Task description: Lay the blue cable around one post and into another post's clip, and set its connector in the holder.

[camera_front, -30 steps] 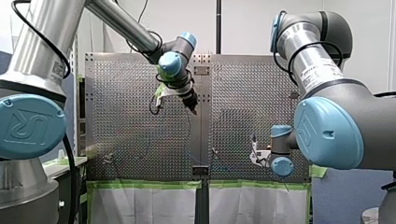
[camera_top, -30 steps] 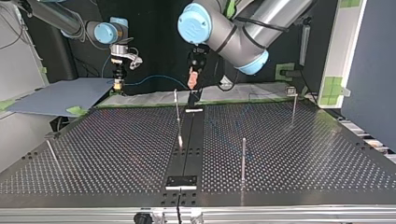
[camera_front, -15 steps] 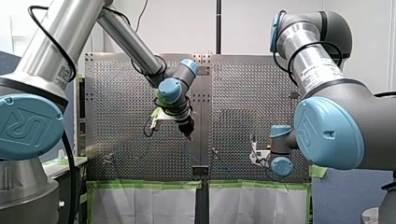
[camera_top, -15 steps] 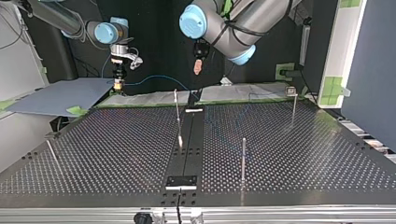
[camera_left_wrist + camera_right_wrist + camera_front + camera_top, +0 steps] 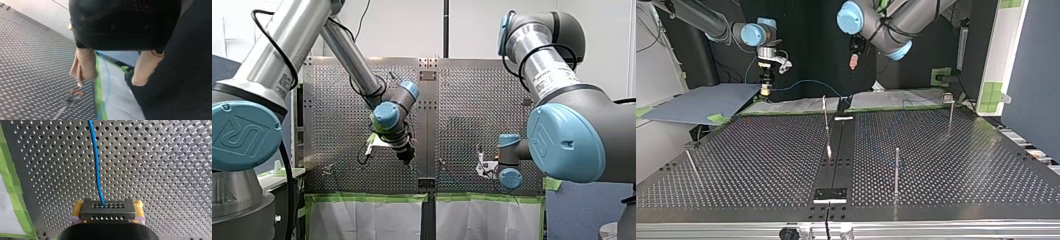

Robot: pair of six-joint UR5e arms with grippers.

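My right gripper (image 5: 108, 207) is shut, its yellow pads clamping a black perforated connector (image 5: 107, 216). The blue cable (image 5: 96, 162) runs out of the connector over the perforated table. In the top view that right gripper (image 5: 766, 90) hangs beyond the table's far edge at the left, and the blue cable (image 5: 806, 82) arcs from it toward the middle. My left gripper (image 5: 113, 75) is open with nothing between its beige pads (image 5: 83, 66); the cable (image 5: 108, 85) lies below it on the white cover. In the top view my left gripper (image 5: 853, 61) hovers high above the far edge.
Thin metal posts stand on the table in the top view: one near the middle (image 5: 825, 117), one nearer the front (image 5: 896, 170), one at the far right (image 5: 951, 112) with a small block on top. A black bracket (image 5: 831, 194) sits at the front edge. Green tape (image 5: 11, 185) marks the table's edge.
My left arm has swung lower in the front view and risen away from the table in the top view, gripper still open. My right gripper has shifted only slightly, still shut on the connector.
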